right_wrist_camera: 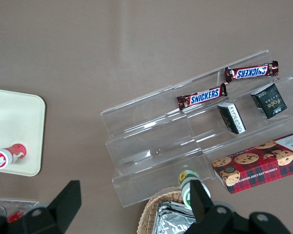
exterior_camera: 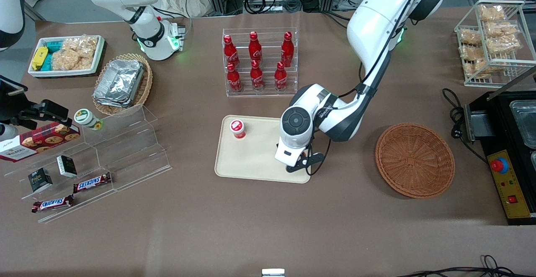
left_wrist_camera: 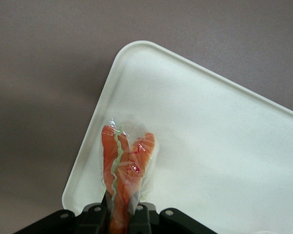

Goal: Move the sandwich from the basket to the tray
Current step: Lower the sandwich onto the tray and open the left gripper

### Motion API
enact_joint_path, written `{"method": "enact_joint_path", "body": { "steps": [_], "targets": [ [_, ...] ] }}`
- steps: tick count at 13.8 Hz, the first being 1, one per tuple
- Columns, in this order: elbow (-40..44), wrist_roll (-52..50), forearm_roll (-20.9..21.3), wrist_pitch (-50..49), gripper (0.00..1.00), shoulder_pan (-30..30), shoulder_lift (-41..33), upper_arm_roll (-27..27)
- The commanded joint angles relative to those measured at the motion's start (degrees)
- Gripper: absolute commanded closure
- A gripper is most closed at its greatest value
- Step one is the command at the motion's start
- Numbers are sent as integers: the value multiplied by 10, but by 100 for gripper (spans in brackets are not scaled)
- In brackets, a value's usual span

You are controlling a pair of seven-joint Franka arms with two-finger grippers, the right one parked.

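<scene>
My gripper is shut on the sandwich, an orange and green wedge in clear wrap that hangs from the fingers just above the cream tray, near one of its rounded corners. In the front view the gripper sits over the tray at the corner closest to the camera and to the basket, and the wrist hides the sandwich. The round reddish-brown basket stands beside the tray toward the working arm's end, with nothing in it.
A small red-capped bottle stands on the tray. A clear rack of red cola bottles is farther from the camera than the tray. Acrylic steps with snacks lie toward the parked arm's end; a black machine is past the basket.
</scene>
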Motion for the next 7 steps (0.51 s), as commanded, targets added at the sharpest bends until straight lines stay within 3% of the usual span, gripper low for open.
{"method": "enact_joint_path", "body": {
  "steps": [1, 2, 5, 7],
  "targets": [
    [12, -6, 3, 14, 88, -6, 15, 9],
    [12, -6, 3, 16, 81, -6, 18, 10],
    [13, -9, 1, 18, 36, -6, 18, 11],
    [15, -23, 2, 17, 19, -5, 11, 13]
  ]
}}
